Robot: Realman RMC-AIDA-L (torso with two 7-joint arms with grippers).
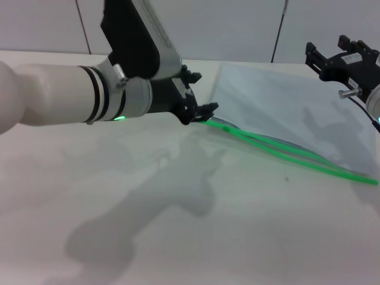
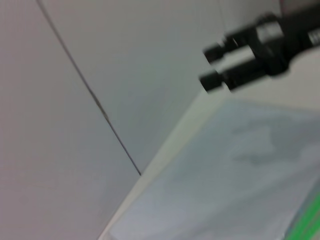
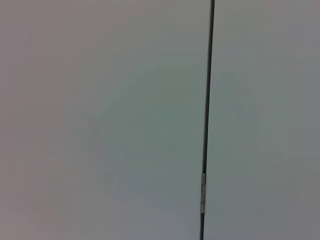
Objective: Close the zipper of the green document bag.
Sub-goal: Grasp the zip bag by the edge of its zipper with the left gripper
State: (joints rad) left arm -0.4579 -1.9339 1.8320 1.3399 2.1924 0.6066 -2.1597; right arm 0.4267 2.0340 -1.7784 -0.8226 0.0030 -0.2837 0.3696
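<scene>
The green document bag (image 1: 285, 113) lies flat on the white table (image 1: 178, 225) at the right, a translucent pale pouch also seen in the left wrist view (image 2: 225, 180). Its zipper (image 1: 279, 153) runs along the near edge as two bright green strands that gape apart in the middle; a bit of the zipper (image 2: 305, 220) shows in the left wrist view. My left gripper (image 1: 205, 110) hovers above the table, near the zipper's left end in the head view. The slider is hidden there. My right gripper (image 1: 325, 46) hovers open above the bag's far right corner, apart from it, and the left wrist view shows this right gripper (image 2: 210, 66) too.
A white panelled wall (image 1: 237, 29) rises just behind the table's far edge. The right wrist view shows only the wall and a dark vertical seam (image 3: 206, 125). My left arm (image 1: 71, 101) reaches across the left half of the table.
</scene>
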